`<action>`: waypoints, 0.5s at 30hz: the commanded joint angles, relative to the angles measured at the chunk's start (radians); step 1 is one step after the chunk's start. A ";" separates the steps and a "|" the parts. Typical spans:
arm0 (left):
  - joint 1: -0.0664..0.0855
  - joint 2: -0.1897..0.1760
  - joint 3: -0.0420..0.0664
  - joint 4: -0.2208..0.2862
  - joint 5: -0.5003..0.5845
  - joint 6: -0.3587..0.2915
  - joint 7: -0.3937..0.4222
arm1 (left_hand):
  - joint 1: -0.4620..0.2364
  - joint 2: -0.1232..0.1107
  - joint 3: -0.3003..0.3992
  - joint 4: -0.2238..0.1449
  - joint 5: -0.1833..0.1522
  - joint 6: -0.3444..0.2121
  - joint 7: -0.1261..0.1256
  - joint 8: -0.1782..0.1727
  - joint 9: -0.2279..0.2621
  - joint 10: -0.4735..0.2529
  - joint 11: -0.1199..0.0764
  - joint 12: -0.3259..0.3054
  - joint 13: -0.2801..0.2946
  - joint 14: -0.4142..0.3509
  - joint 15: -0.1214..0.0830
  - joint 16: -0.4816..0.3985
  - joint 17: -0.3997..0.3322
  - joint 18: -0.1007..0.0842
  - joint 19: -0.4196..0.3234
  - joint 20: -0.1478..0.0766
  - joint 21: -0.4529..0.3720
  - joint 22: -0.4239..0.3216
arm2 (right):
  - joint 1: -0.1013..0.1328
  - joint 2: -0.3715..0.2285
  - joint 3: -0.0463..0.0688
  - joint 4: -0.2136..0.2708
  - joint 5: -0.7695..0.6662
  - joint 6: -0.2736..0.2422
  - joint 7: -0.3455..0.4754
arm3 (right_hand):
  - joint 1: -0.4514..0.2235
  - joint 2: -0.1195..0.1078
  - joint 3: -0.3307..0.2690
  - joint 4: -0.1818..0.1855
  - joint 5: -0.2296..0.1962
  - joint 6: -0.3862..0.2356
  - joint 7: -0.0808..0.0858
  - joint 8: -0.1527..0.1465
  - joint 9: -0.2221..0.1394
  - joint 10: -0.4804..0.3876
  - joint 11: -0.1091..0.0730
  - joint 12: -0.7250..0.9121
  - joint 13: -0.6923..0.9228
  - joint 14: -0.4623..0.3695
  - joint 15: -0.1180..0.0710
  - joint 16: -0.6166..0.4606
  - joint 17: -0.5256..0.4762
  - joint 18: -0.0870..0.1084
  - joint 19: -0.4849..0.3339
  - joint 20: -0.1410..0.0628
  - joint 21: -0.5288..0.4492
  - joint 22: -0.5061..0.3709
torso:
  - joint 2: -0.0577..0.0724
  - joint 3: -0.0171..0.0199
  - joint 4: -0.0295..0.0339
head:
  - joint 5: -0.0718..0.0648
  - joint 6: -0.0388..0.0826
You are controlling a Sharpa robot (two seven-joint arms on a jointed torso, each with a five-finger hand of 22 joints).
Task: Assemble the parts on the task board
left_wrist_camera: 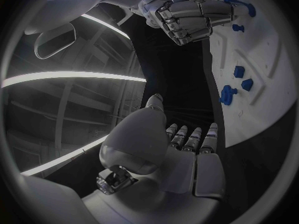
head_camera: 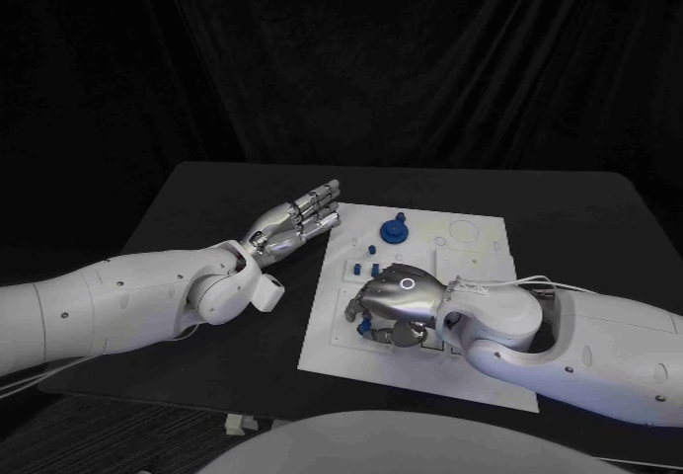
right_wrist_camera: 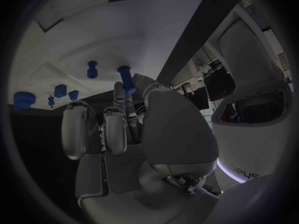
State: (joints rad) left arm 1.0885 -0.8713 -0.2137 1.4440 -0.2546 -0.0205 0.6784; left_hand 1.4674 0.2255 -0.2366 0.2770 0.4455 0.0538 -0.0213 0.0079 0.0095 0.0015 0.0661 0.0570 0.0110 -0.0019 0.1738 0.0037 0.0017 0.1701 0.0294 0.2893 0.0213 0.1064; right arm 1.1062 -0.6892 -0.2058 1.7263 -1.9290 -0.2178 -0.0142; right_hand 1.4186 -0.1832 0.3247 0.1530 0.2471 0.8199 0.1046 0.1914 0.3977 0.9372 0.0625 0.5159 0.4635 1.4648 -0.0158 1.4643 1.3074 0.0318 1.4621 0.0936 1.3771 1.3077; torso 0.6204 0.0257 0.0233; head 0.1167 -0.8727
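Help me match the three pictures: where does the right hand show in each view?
Head view: right hand lies curled over the task board.
Left wrist view: it sits near the board's edge.
Right wrist view: it fills the middle.
Shared landmark: the white task board.

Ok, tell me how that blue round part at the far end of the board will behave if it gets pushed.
The round part looks like rigid moulded plastic, so probably stiff and light. Its wide base sits flat on the board, so it likely slides rather than tips. If knocked onto its edge, it might roll.
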 commanded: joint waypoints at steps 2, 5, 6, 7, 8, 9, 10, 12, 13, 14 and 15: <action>-0.001 0.003 0.001 0.001 0.007 0.013 0.048 | 0.013 -0.001 0.010 -0.003 0.007 0.001 0.010 0.003 0.002 -0.001 0.008 0.004 0.001 0.002 0.010 -0.004 -0.002 0.005 0.000 0.002 0.003 0.001 | -0.003 -0.002 0.000 -0.002 0.008 -0.023 -0.010 | -0.015 -0.001 -0.008 0.011 -0.020 -0.027 -0.006 -0.015 -0.015 -0.018 0.007 -0.010 -0.005 0.032 0.013 -0.005 0.053 0.019 -0.002 0.009 -0.006 0.194 | 0.000 0.0001 0.0001 | 0.000 0.000; -0.001 0.004 0.001 0.000 0.007 0.014 0.048 | 0.017 -0.001 0.012 -0.005 0.009 0.002 0.013 0.003 0.002 -0.001 0.009 0.005 0.001 0.002 0.011 -0.004 -0.002 0.005 0.000 0.002 0.004 0.002 | -0.004 -0.005 0.000 -0.002 0.012 -0.027 -0.011 | -0.019 -0.001 -0.015 0.016 -0.033 -0.031 -0.008 -0.017 -0.021 -0.024 0.010 -0.012 -0.006 0.031 0.015 -0.005 0.052 0.020 -0.004 0.011 -0.009 0.193 | 0.000 0.0000 0.0000 | -0.001 0.000; -0.001 0.004 0.001 0.000 0.007 0.014 0.048 | 0.017 -0.001 0.012 -0.005 0.009 0.002 0.013 0.003 0.002 -0.001 0.009 0.005 0.001 0.002 0.011 -0.004 -0.002 0.005 0.000 0.002 0.004 0.002 | -0.004 -0.007 0.000 -0.002 0.014 -0.031 -0.011 | -0.020 -0.001 -0.017 0.017 -0.037 -0.033 -0.009 -0.018 -0.024 -0.025 0.010 -0.013 -0.006 0.030 0.016 -0.005 0.052 0.020 -0.004 0.012 -0.009 0.193 | 0.000 0.0000 -0.0002 | -0.001 0.000; -0.001 0.004 0.001 0.000 0.007 0.014 0.048 | 0.018 -0.001 0.012 -0.006 0.010 0.002 0.014 0.004 0.002 -0.001 0.009 0.005 0.001 0.002 0.011 -0.004 -0.002 0.005 0.000 0.002 0.003 0.001 | -0.004 -0.009 0.000 -0.002 0.019 -0.035 -0.010 | -0.023 -0.001 -0.026 0.022 -0.052 -0.038 -0.012 -0.020 -0.029 -0.029 0.012 -0.014 -0.007 0.029 0.018 -0.006 0.050 0.020 -0.004 0.014 -0.011 0.192 | 0.000 0.0001 0.0000 | -0.002 0.000; -0.001 0.005 0.001 -0.001 0.007 0.014 0.048 | 0.018 -0.001 0.012 -0.006 0.010 0.002 0.014 0.004 0.002 -0.001 0.009 0.005 0.001 0.002 0.011 -0.004 -0.002 0.005 0.000 0.002 0.003 0.001 | -0.004 -0.011 0.000 -0.001 0.022 -0.040 -0.010 | -0.025 -0.001 -0.033 0.025 -0.063 -0.044 -0.014 -0.023 -0.035 -0.033 0.014 -0.015 -0.007 0.029 0.019 -0.006 0.049 0.021 -0.005 0.016 -0.012 0.193 | 0.000 0.0002 -0.0001 | -0.002 0.000; -0.001 0.005 0.001 -0.001 0.007 0.014 0.048 | 0.018 -0.001 0.012 -0.006 0.010 0.002 0.014 0.004 0.002 -0.001 0.009 0.005 0.001 0.002 0.011 -0.004 -0.002 0.005 0.000 0.002 0.003 0.001 | -0.004 -0.014 0.000 0.000 0.025 -0.046 -0.009 | -0.029 -0.001 -0.042 0.030 -0.076 -0.049 -0.016 -0.025 -0.040 -0.038 0.015 -0.015 -0.007 0.029 0.020 -0.006 0.049 0.021 -0.004 0.017 -0.012 0.193 | 0.000 0.0001 0.0000 | -0.002 0.000; -0.001 0.005 0.001 -0.001 0.007 0.014 0.048 | 0.018 -0.001 0.012 -0.006 0.010 0.002 0.014 0.004 0.002 -0.001 0.009 0.005 0.001 0.002 0.011 -0.004 -0.002 0.005 0.000 0.002 0.003 0.001 | -0.004 -0.016 0.000 0.001 0.026 -0.053 -0.009 | -0.029 -0.001 -0.047 0.032 -0.081 -0.050 -0.016 -0.025 -0.042 -0.040 0.015 -0.015 -0.007 0.029 0.021 -0.006 0.049 0.021 -0.004 0.017 -0.012 0.193 | 0.000 0.0001 0.0000 | -0.002 0.000; -0.001 0.005 0.001 -0.001 0.007 0.014 0.048 | 0.019 -0.001 0.013 -0.007 0.011 0.002 0.014 0.004 0.002 -0.001 0.009 0.005 0.001 0.002 0.011 -0.004 -0.002 0.005 0.000 0.002 0.004 0.001 | -0.004 -0.024 0.000 0.003 0.030 -0.076 -0.006 | -0.037 -0.001 -0.063 0.040 -0.104 -0.053 -0.018 -0.026 -0.048 -0.048 0.017 -0.016 -0.007 0.028 0.022 -0.006 0.048 0.021 -0.005 0.019 -0.014 0.192 | 0.000 0.0002 0.0000 | -0.002 0.000; -0.001 0.005 0.001 -0.001 0.007 0.014 0.048 | 0.019 -0.001 0.013 -0.007 0.011 0.002 0.014 0.004 0.002 -0.001 0.009 0.005 0.001 0.002 0.011 -0.004 -0.002 0.005 0.000 0.002 0.004 0.001 | -0.004 -0.029 0.000 0.005 0.031 -0.088 -0.004 | -0.045 -0.003 -0.076 0.048 -0.123 -0.057 -0.020 -0.027 -0.052 -0.053 0.017 -0.016 -0.007 0.028 0.022 -0.006 0.048 0.021 -0.004 0.020 -0.013 0.193 | 0.000 0.0001 -0.0001 | -0.002 0.000; -0.001 0.005 0.001 -0.001 0.007 0.014 0.048 | 0.019 -0.001 0.013 -0.007 0.011 0.002 0.014 0.004 0.002 -0.001 0.009 0.005 0.001 0.002 0.011 -0.004 -0.002 0.005 0.000 0.002 0.004 0.001 | -0.004 -0.035 0.000 0.008 0.034 -0.105 0.000 | -0.049 -0.002 -0.101 0.060 -0.149 -0.062 -0.023 -0.027 -0.061 -0.059 0.017 -0.011 -0.004 0.028 0.022 -0.005 0.048 0.021 -0.004 0.020 -0.013 0.193 | 0.000 0.0002 -0.0001 | -0.003 0.000; -0.001 0.005 0.001 -0.001 0.007 0.014 0.049 | 0.019 -0.001 0.013 -0.007 0.011 0.003 0.015 0.004 0.002 -0.001 0.009 0.005 0.001 0.002 0.011 -0.004 -0.002 0.005 0.000 0.001 0.003 0.001 | -0.004 -0.046 0.000 0.013 0.044 -0.133 0.006 | -0.057 -0.002 -0.135 0.080 -0.183 -0.062 -0.026 -0.024 -0.071 -0.066 0.016 -0.002 0.000 0.027 0.022 -0.006 0.046 0.021 -0.003 0.019 -0.013 0.193 | 0.000 0.0001 -0.0002 | -0.003 0.000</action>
State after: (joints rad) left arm 1.0885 -0.8678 -0.2137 1.4416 -0.2546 -0.0168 0.6784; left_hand 1.4782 0.2259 -0.2297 0.2702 0.4521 0.0556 -0.0123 0.0078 0.0104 0.0015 0.0660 0.0570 0.0111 0.0003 0.1789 0.0037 0.0009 0.1701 0.0294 0.2893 0.0213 0.1063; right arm 1.1047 -0.7269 -0.2063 1.7318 -1.9062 -0.2633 -0.0135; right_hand 1.3688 -0.1854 0.2083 0.2219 0.0830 0.7629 0.0802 0.1680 0.3322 0.8788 0.0789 0.5052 0.4604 1.4642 0.0009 1.4643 1.3074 0.0477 1.4576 0.1053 1.3668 1.3076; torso 0.6204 0.0258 0.0233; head 0.1144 -0.8727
